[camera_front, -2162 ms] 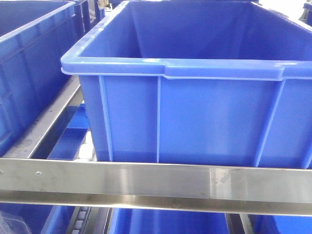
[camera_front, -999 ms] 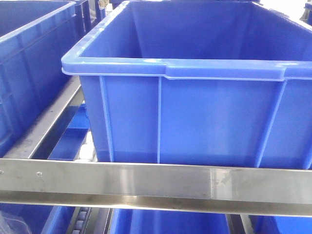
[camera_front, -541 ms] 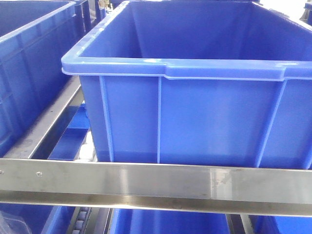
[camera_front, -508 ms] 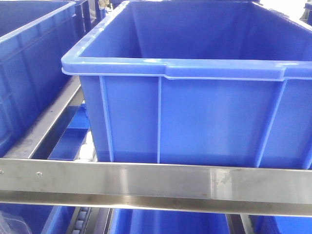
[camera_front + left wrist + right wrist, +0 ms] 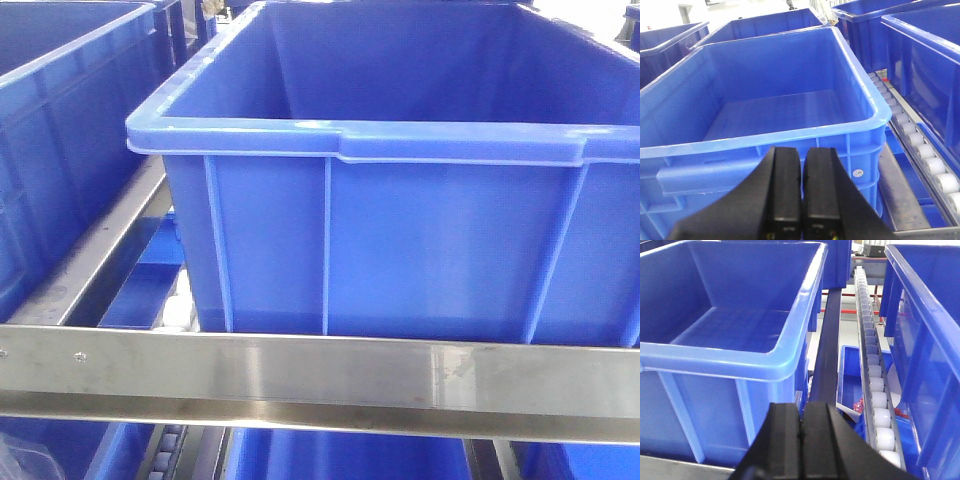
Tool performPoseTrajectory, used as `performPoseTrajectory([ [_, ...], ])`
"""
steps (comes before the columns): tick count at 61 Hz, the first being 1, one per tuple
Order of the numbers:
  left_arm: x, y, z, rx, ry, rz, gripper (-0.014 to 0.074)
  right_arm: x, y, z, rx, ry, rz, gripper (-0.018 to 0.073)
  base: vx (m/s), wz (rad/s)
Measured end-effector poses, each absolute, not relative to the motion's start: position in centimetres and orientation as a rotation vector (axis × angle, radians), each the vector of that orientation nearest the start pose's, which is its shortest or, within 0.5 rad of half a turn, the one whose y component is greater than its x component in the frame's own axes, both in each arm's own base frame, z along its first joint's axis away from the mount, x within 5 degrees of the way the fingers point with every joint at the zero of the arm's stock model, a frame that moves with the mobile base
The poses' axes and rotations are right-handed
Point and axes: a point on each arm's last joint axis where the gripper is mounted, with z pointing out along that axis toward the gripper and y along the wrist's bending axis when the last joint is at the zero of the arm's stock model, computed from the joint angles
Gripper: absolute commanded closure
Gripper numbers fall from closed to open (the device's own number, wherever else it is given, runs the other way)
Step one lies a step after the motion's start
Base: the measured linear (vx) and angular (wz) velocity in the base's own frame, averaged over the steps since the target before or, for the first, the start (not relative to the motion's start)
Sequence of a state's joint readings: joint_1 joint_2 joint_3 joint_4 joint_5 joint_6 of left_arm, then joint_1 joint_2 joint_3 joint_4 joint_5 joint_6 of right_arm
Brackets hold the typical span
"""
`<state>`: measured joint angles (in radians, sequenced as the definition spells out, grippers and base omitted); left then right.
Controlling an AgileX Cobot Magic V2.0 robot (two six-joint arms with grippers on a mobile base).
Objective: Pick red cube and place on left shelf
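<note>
Almost nothing differs across the front-facing pictures. The one shift lies between the oldest picture and the ones after it: the large dark-blue plastic crate sits a hair further right and lower against the brushed stainless-steel front rail of the left shelf, its near left rim corner having edged over by a trace, which looks like a tiny move of the camera and not of the crate. From then until now the crate's place against that rail reads alike in every picture. The wrist views have no earlier pictures to hold against, so any change there cannot be told.
</note>
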<state>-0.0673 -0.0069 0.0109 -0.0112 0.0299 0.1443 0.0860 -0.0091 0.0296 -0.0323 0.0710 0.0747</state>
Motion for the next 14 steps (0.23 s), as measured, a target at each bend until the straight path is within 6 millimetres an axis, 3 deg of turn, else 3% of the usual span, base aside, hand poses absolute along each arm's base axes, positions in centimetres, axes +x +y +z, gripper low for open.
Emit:
performPoseTrajectory([
  [14,5.61,-0.38,20.72,0.152,1.51,0.052,0.0491,5.68,0.47,19.71,-0.034,1.577,0.098,0.0509,0.0,0.0],
])
